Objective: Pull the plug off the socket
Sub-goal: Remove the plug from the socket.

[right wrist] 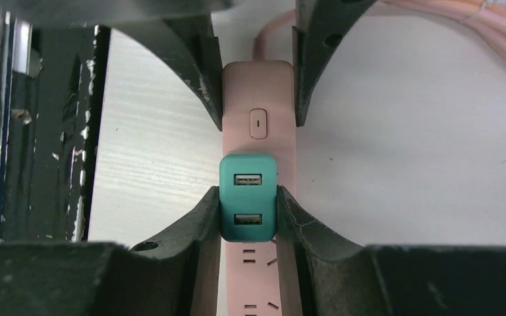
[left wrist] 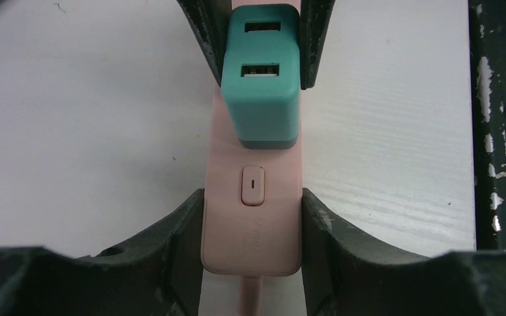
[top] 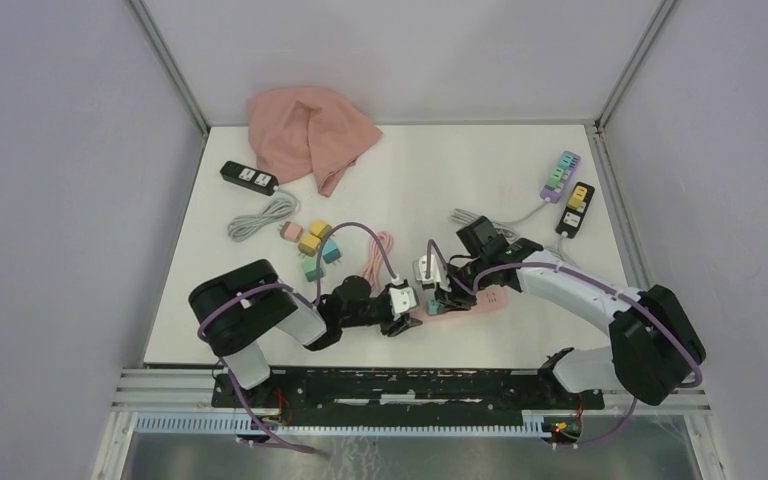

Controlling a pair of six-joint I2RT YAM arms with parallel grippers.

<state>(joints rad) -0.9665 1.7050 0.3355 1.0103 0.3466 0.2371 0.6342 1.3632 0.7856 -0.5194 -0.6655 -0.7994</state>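
Observation:
A pink power strip [top: 480,302] lies near the table's front edge, with a teal USB plug [top: 433,306] seated in the socket next to its switch. My left gripper [top: 404,318] is shut on the strip's switch end [left wrist: 252,217], with the fingers [left wrist: 184,237] pressed against both sides of the strip [left wrist: 253,250]. My right gripper [top: 448,297] is shut on the teal plug [right wrist: 248,197], with its fingers [right wrist: 204,224] clamping both sides. The plug [left wrist: 261,85] sits flush on the strip [right wrist: 258,92].
The pink cord [top: 378,255] is coiled behind the grippers. Several small coloured plugs [top: 315,245], a black strip [top: 249,177] with a grey cable [top: 260,218] and a pink cloth [top: 310,130] lie at back left. Two more strips [top: 568,190] lie at right. The black rail [left wrist: 501,131] borders the front edge.

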